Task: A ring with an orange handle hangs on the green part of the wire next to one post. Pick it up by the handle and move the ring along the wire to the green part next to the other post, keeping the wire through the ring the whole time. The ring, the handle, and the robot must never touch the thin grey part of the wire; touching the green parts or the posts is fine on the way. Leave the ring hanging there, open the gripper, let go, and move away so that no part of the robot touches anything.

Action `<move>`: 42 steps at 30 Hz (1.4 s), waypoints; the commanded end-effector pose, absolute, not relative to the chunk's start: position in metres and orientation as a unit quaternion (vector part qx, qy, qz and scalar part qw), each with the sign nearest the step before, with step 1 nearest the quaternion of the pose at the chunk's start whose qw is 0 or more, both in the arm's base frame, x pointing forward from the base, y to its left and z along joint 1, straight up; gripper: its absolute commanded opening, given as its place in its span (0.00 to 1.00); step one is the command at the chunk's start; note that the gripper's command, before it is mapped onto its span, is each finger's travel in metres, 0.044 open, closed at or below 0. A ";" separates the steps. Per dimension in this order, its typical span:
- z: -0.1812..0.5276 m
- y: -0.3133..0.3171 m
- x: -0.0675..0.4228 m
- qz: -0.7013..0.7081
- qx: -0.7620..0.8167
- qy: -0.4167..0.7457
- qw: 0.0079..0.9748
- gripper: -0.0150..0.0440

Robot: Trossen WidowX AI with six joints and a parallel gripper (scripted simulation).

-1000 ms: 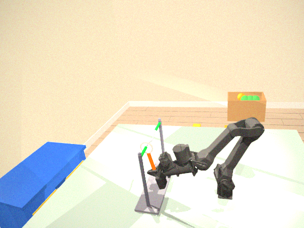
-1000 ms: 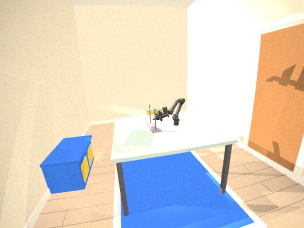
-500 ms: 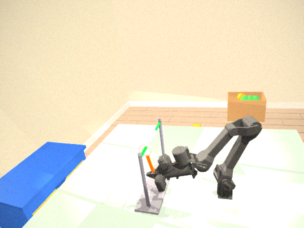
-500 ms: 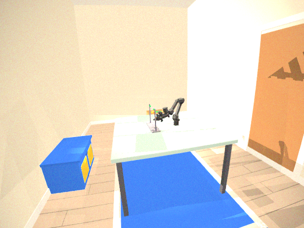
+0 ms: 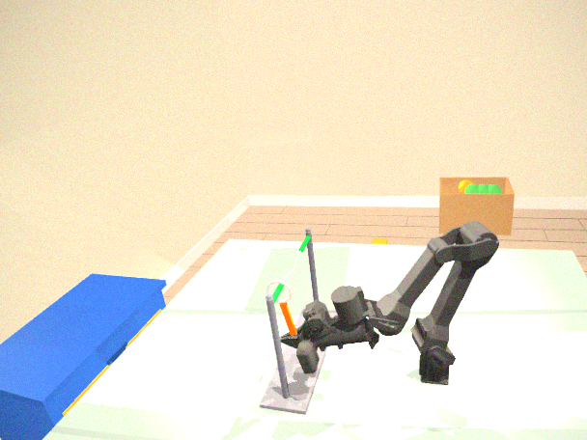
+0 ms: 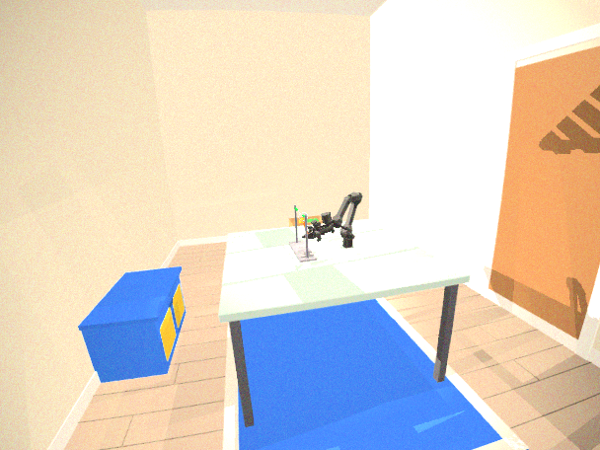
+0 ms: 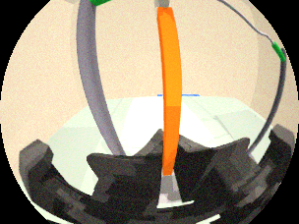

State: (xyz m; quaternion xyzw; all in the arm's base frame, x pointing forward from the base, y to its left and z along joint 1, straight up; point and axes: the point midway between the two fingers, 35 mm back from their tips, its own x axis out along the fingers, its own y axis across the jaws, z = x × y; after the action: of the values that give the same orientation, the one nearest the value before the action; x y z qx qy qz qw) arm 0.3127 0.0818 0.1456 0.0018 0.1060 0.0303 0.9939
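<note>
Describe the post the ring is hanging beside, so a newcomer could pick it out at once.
On the table, find the flat grey base plate with two upright grey posts. Take the nearer post, at the plate's front end. Unlike the far post, its green wire end passes through the white ring.
</note>
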 end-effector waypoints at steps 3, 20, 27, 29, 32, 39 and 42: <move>0.136 0.080 0.311 0.026 0.003 0.108 0.994 0.00; 0.135 0.080 0.311 0.026 0.003 0.108 0.994 0.00; 0.135 0.081 0.311 0.030 0.001 0.109 0.994 0.09; 0.135 0.081 0.311 0.030 0.001 0.109 0.994 0.18; 0.135 0.081 0.311 0.030 0.001 0.109 0.994 0.31; 0.137 0.082 0.308 0.030 0.001 0.109 0.994 0.53; 0.139 0.082 0.303 0.030 0.002 0.109 0.994 0.53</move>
State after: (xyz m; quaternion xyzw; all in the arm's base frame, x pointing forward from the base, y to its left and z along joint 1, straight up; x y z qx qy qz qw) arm 0.3078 0.0828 0.1382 0.0003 0.1083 0.0329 0.9936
